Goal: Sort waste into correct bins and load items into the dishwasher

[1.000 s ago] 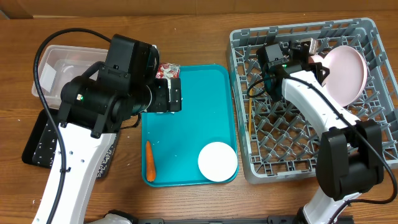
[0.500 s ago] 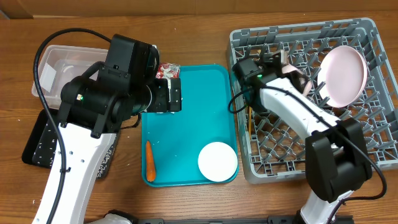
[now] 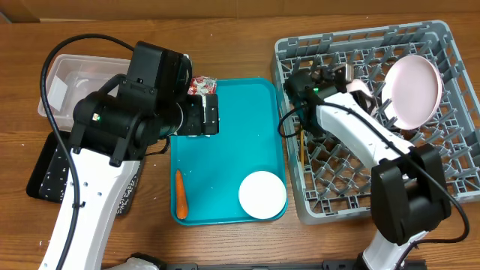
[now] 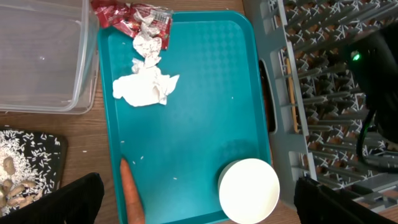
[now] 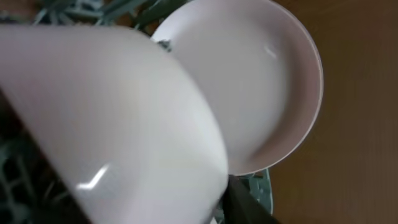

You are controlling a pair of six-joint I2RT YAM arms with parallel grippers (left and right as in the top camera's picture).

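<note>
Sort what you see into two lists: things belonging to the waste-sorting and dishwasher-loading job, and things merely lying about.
Job: crinkled red-and-white wrapper, crumpled white napkin, small orange carrot, round white bowl, large round pink plate, clear plastic tub, shallow black tray, grey plastic dish rack, thin wooden stick.
Lying about: teal serving tray.

Napkin [image 4: 146, 87], bowl [image 4: 249, 190] (on teal tray [image 4: 205, 93])

Even bright light, soft shadows; right wrist close-up of dishes [image 5: 112, 124] blurred.
</note>
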